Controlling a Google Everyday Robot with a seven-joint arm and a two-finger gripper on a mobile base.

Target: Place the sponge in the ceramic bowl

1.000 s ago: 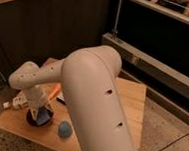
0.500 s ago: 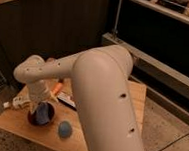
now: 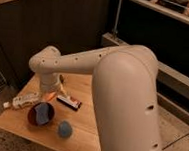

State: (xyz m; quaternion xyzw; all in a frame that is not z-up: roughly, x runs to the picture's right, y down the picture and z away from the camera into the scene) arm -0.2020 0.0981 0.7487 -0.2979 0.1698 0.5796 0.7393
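Camera view shows sponge [image 3: 44,113] inside ceramic bowl [image 3: 32,115], hand [image 3: 51,94] raised behind it.

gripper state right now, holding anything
Gripper: open, holding nothing; it is raised behind the ceramic bowl, where the blue sponge lies.

Wooden table [image 3: 81,122] (pale) against dark wall [image 3: 68,22].

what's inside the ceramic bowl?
The blue sponge lies inside the ceramic bowl, hiding most of its floor. The gripper hangs just behind the bowl's rim.
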